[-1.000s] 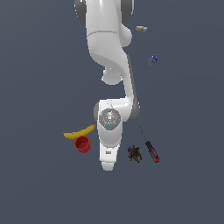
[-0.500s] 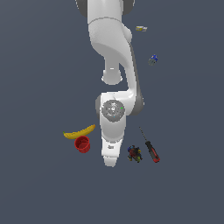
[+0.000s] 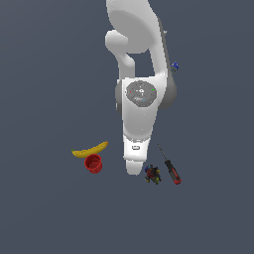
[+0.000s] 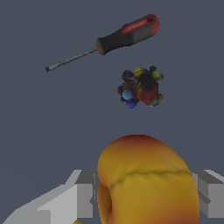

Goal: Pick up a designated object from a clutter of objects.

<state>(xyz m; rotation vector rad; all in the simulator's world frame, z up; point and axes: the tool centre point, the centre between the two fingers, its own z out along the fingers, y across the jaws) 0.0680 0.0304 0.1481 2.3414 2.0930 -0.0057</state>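
The orange-and-red peach-like fruit [image 4: 146, 179] fills the near part of the wrist view, sitting between my gripper's two grey fingers [image 4: 83, 192], which press on its sides. My gripper [image 4: 146, 194] is shut on it. In the exterior view the fruit is hidden under my white hand [image 3: 134, 161], which sits between the red cup [image 3: 94, 163] and the dark multicoloured lump [image 3: 152, 173]. The lump [image 4: 141, 87] and the red-handled screwdriver [image 4: 109, 40] lie on the floor beyond the fruit in the wrist view.
A yellow banana [image 3: 90, 150] lies just above the red cup. The screwdriver [image 3: 170, 168] lies at the lump's right in the exterior view. A small blue can [image 3: 174, 65] sits far off beside the arm. The Domino box is hidden behind the arm.
My hand has drawn back from the spot between cup and lump and looks larger in the exterior view, so it has risen. The other objects have not moved.
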